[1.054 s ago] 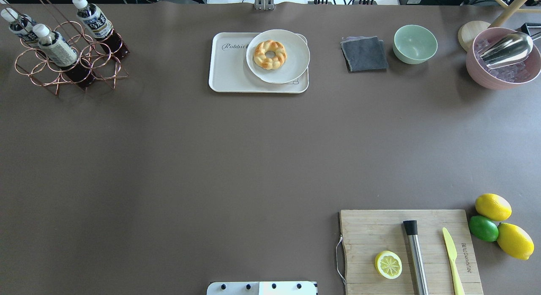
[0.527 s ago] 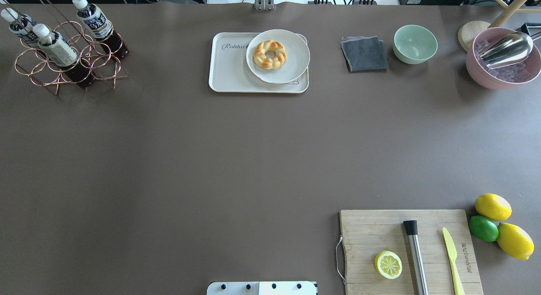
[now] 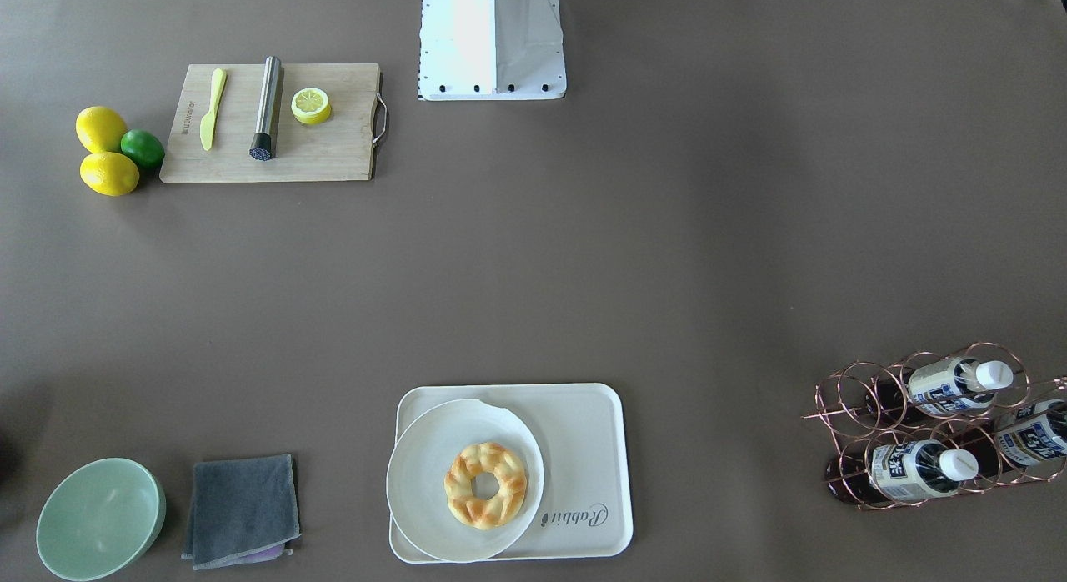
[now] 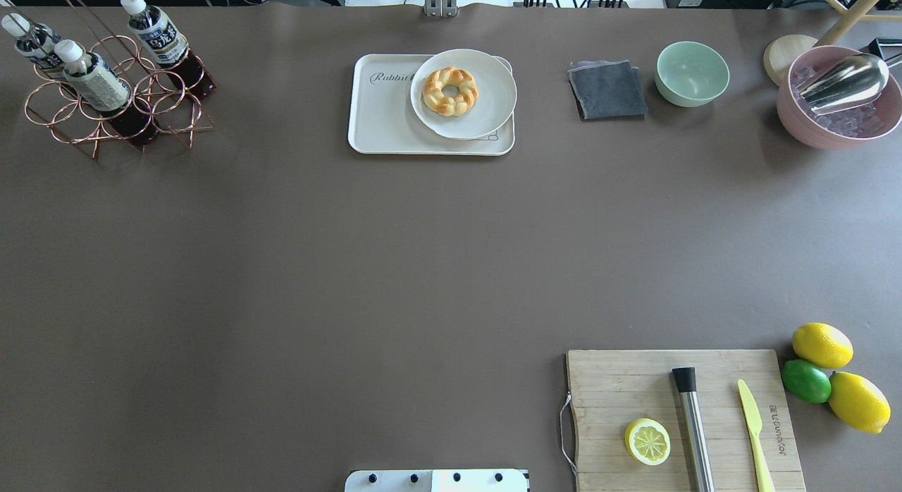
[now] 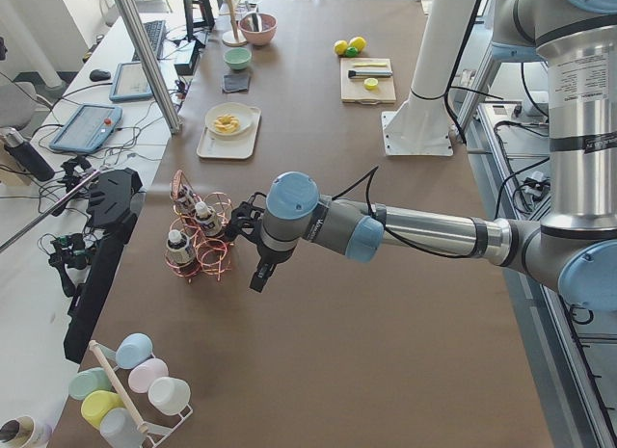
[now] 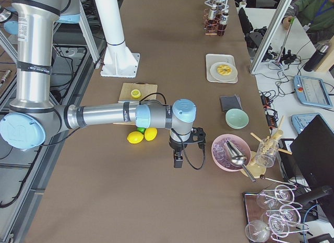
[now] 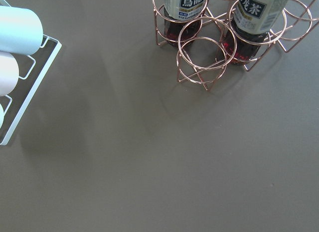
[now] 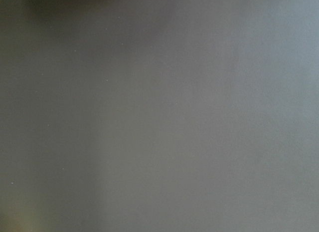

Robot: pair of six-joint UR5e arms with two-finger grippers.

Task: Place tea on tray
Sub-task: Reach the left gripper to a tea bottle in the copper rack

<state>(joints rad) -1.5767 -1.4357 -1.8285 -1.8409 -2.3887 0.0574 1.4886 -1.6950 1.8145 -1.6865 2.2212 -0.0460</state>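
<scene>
Left end of table, nearest the left-side camera: left gripper (image 5: 258, 276) hangs over bare table (image 5: 366, 303) near a copper wire rack (image 7: 198, 68), not touching it. It shows in the side view only, so whether its fingers are spread or pressed together cannot be told.

All three tea bottles (image 4: 91, 76) lean in that rack. They are clear plastic with dark brown liquid, a white screw cap and a white-and-navy label with Japanese characters. The left wrist view cuts two of them off at the label, with the caps out of frame.

Farther along the same edge, well apart from the rack, is the tray (image 4: 384, 118): cream-white, with rounded corners and a raised rim. A round plate (image 4: 486, 76) carrying a braided bread ring (image 4: 451, 90) covers its right part and the end of the grey word "Rabbit".

At the far end, the right gripper (image 6: 178, 160) sits beside a pink bowl (image 6: 232, 151). It too shows only from the side, so its finger state cannot be told. The right wrist view is blurred brown table.
</scene>
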